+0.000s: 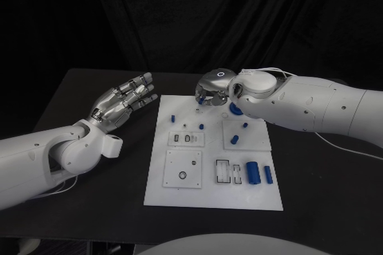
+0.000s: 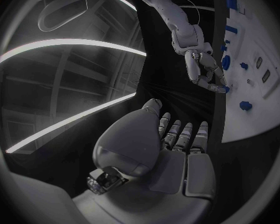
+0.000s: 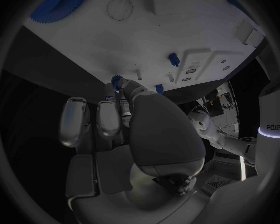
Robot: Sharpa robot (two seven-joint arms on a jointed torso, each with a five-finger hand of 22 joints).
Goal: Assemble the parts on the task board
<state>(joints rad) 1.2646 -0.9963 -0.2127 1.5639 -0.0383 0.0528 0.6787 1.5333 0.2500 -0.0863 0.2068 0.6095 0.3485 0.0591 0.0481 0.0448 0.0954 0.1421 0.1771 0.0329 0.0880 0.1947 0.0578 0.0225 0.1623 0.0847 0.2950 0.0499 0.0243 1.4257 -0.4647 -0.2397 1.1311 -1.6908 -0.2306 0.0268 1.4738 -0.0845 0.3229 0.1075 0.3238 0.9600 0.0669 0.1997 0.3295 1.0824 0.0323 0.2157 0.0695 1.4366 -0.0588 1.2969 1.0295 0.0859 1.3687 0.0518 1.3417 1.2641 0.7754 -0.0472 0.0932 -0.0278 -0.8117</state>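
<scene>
The white task board [image 1: 211, 197] lies in the middle of the black table. My right hand [image 1: 214, 92] hovers over the board's far edge and pinches a small blue toothed part [image 3: 117, 81] at its fingertips, just above the board [image 3: 177, 30]. That hand [image 2: 202, 67] and its blue part [image 2: 222, 89] also show in the left wrist view. A large blue gear [image 1: 236, 108] lies half hidden beneath my right forearm. My left hand [image 1: 124, 100] floats left of the board, palm sideways, fingers spread, with nothing in it.
Small blue pegs [image 1: 172, 118] [image 1: 202, 125] [image 1: 236, 138] stand or lie on the board's far half. Two blue cylinders [image 1: 252, 172] [image 1: 268, 175] lie near the right edge beside rectangular slots [image 1: 227, 171]. A square plate with a round hole [image 1: 184, 168] sits on the near left.
</scene>
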